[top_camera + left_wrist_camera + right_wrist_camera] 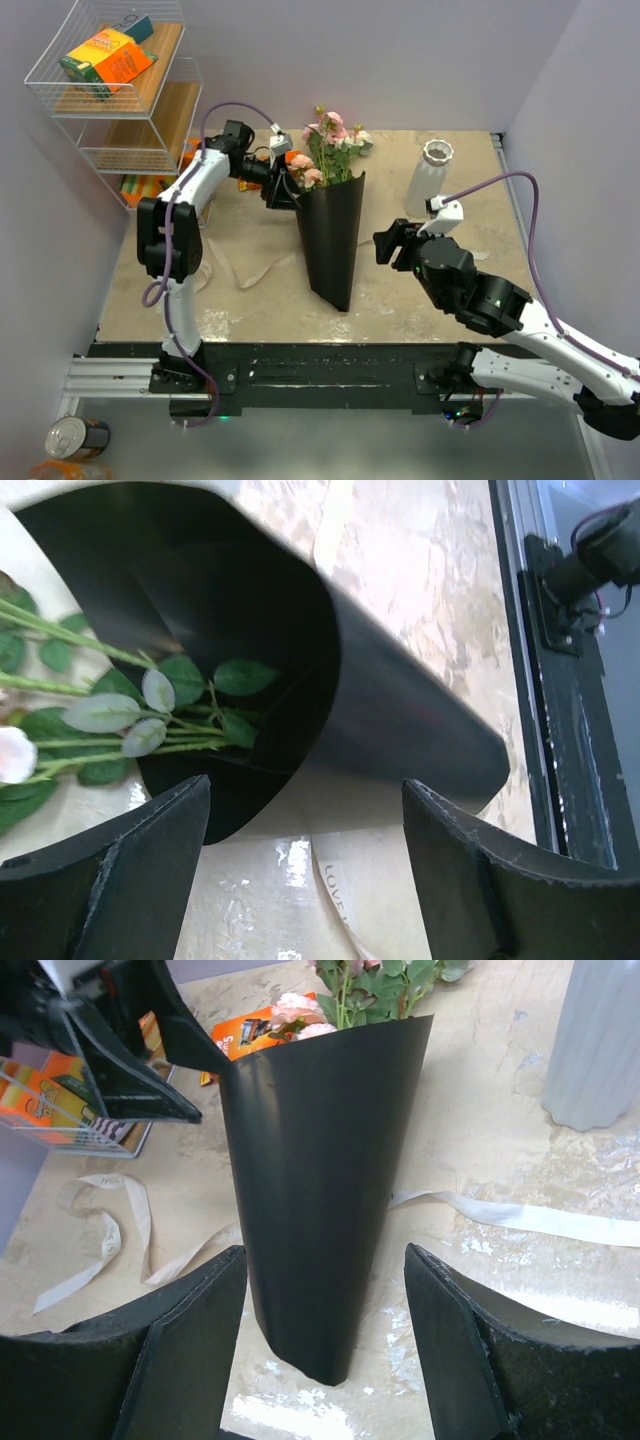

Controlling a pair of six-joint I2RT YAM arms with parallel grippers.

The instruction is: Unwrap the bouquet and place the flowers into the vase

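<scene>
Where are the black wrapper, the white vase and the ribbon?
black wrapper (pixel 332 240): top external view, middle of its side.
white vase (pixel 428 185): top external view, its body.
ribbon (pixel 520 1217): right wrist view, its flat middle.

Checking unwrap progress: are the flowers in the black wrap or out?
In. The black wrap holds them: pink flowers at its open top, leaves inside.

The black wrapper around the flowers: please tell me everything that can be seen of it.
The black wrapper is a matte, stiff-looking sheet rolled into a cone, overlapped inside. It lies on the table, tip toward the near edge, pink flowers sticking out of its wide mouth. The open left gripper is at the mouth's rim.
</scene>
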